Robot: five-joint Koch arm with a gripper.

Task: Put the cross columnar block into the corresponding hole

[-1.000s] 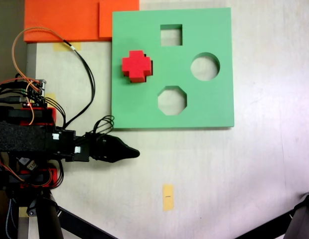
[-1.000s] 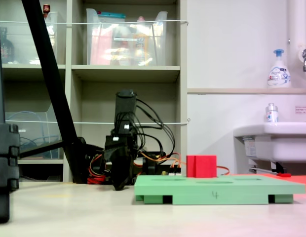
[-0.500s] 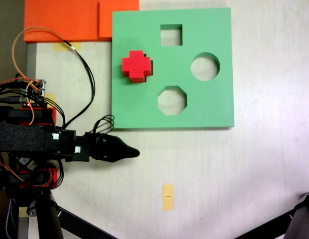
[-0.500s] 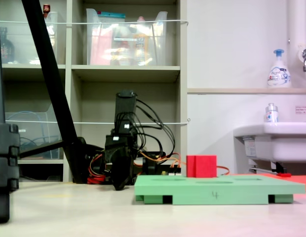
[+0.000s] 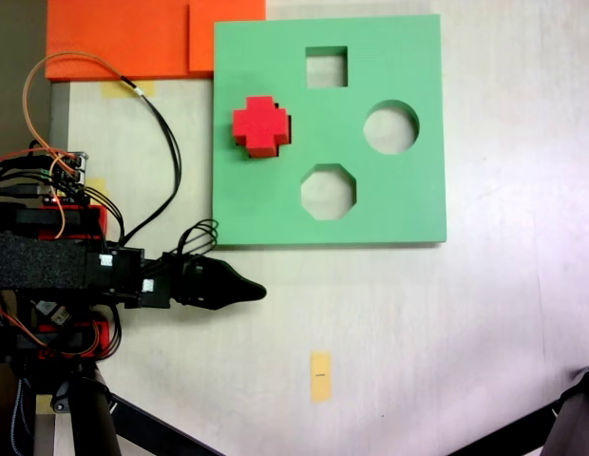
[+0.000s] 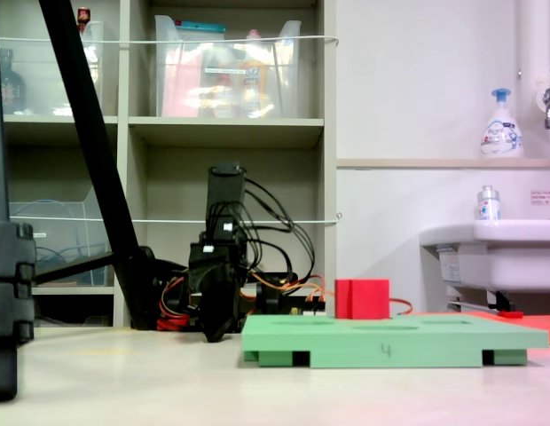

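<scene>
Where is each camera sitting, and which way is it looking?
A fixed view: above, looking straight down on the table, green foam board and red cross block; arm enters from the left, gripper on the table.
A fixed view: down at table height, looking sideways across at the shelves and sink; arm behind the board.
Both fixed views share the board, block and arm.

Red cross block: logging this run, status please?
Gripper off the green board, empty, state unclear. Red cross block upright at the board's left side, top protruding above it. Nothing between them.
</scene>
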